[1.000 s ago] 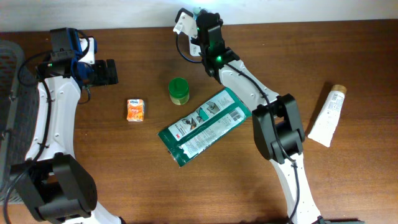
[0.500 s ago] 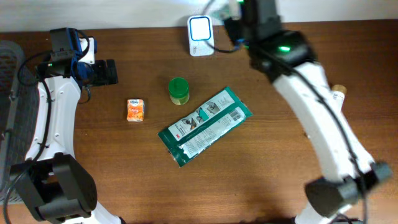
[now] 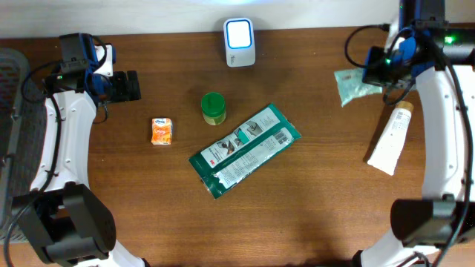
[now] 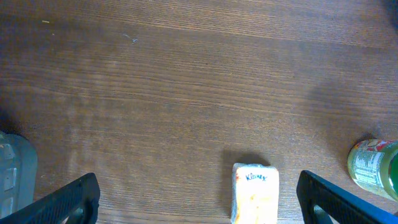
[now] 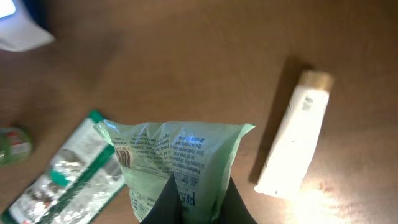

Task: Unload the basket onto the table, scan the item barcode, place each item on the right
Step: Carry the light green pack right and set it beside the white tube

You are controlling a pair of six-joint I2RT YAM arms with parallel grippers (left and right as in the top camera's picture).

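Observation:
My right gripper (image 3: 381, 69) is shut on a light green printed pouch (image 3: 354, 83) at the table's rear right, held above the wood. In the right wrist view the pouch (image 5: 177, 155) fans out ahead of the dark fingers (image 5: 168, 202) pinching its lower edge, and a small barcode (image 5: 124, 155) shows at its left side. The white scanner (image 3: 240, 42) with a lit blue-white face stands at the rear centre, far left of the pouch. My left gripper (image 3: 134, 85) is open at the rear left with nothing between its fingers (image 4: 74, 200).
A white tube (image 3: 391, 138) lies just below the held pouch. A green-and-white flat package (image 3: 245, 150) lies mid-table, with a green jar (image 3: 213, 108) and an orange tissue pack (image 3: 162, 131) to its left. A mesh basket (image 3: 10, 111) stands at the left edge.
The right arm has swung from the scanner at the rear centre to the far right, carrying the green pouch. The left arm has not moved.

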